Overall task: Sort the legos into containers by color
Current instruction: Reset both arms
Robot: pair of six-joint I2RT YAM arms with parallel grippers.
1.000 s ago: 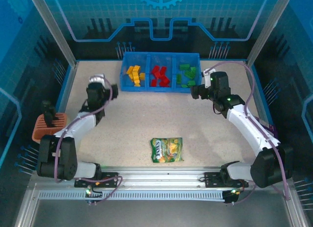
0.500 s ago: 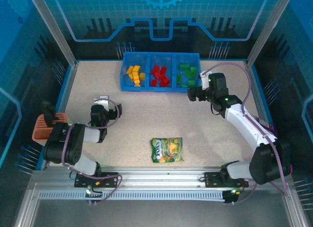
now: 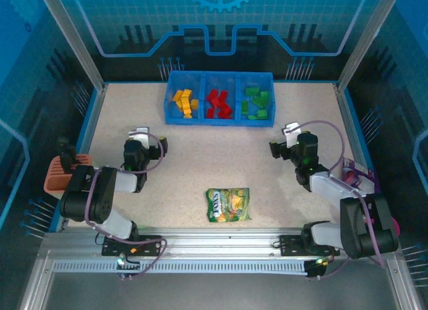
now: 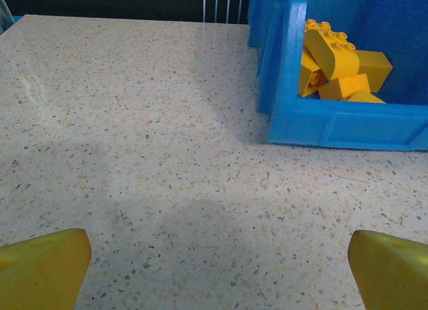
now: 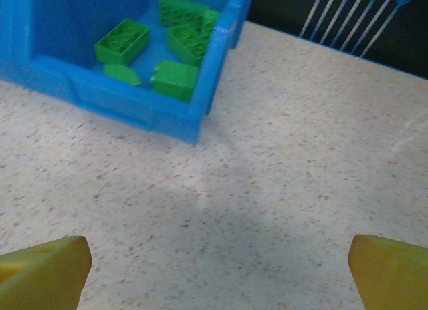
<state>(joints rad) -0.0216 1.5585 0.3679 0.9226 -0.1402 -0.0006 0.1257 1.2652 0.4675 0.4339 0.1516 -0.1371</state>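
We are finding the legos (image 3: 218,104) all lying inside the blue tray (image 3: 200,121), yellow in its left compartment, red in the middle, green in the right, so we are judging the sorting finished. The left gripper (image 3: 158,145) and the right gripper (image 3: 275,148) are both hanging released and empty on the tray's near side, well apart from its front wall, the left facing the yellow corner, the right the green one. The desk (image 3: 214,163) between them and the tray is lying open, a candy bag (image 3: 228,204) resting farther out from the tray.

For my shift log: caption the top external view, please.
Legos sorted by color in blue tray; candy bag on table.
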